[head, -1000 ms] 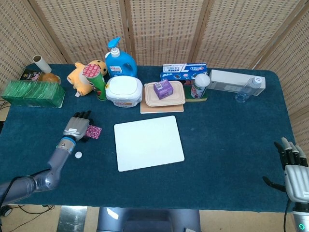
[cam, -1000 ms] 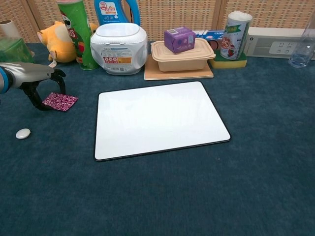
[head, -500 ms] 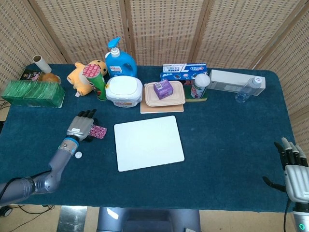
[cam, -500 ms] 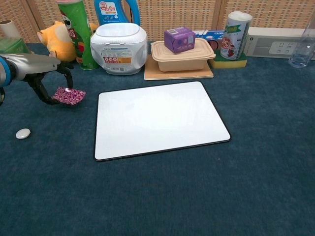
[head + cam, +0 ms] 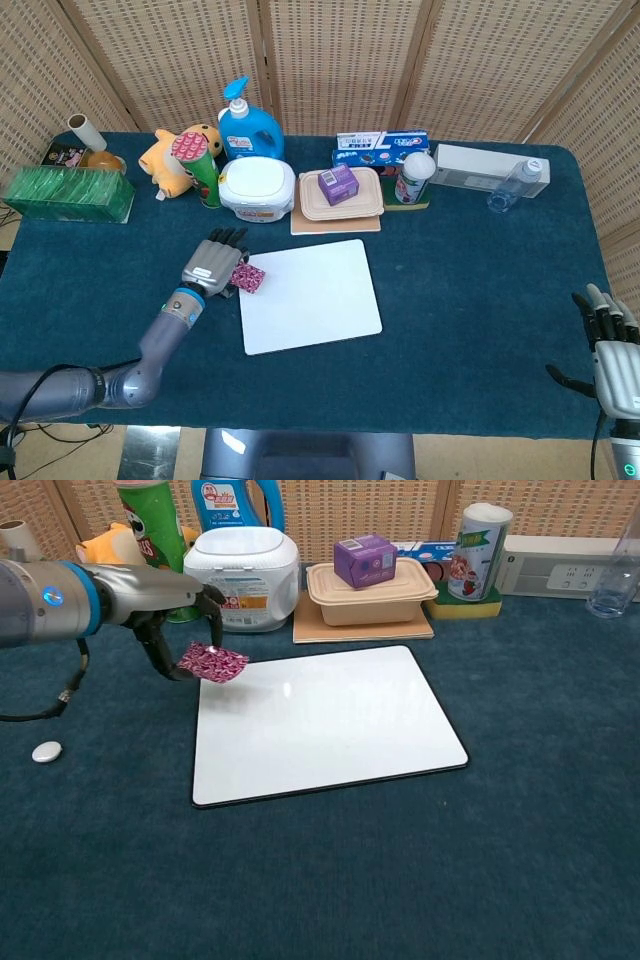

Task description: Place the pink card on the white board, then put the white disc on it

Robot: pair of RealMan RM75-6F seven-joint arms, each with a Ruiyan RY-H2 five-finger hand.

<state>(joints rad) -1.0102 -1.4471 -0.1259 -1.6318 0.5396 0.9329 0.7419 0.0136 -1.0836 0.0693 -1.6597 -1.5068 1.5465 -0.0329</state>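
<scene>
My left hand (image 5: pixel 168 623) pinches the pink patterned card (image 5: pixel 212 663) by its left side and holds it in the air, tilted, over the far-left corner of the white board (image 5: pixel 330 725). In the head view the same hand (image 5: pixel 212 264) and card (image 5: pixel 248 278) sit at the board's (image 5: pixel 315 300) left edge. The small white disc (image 5: pixel 46 751) lies on the blue cloth to the left, apart from the board; the head view does not show it. My right hand (image 5: pixel 612 352) hovers at the table's near right corner, fingers apart and holding nothing.
Along the back stand a green chip can (image 5: pixel 150 542), a white wipes tub (image 5: pixel 243 575), a beige food box (image 5: pixel 372 592) with a purple carton (image 5: pixel 364 559), a blue bottle (image 5: pixel 247 125), a plush toy (image 5: pixel 178 155), a green box (image 5: pixel 68 194) and a water bottle (image 5: pixel 515 184).
My left hand lifted the pink card off the cloth and carried it right, from beside the disc to the board's left edge. The right hand stayed put.
</scene>
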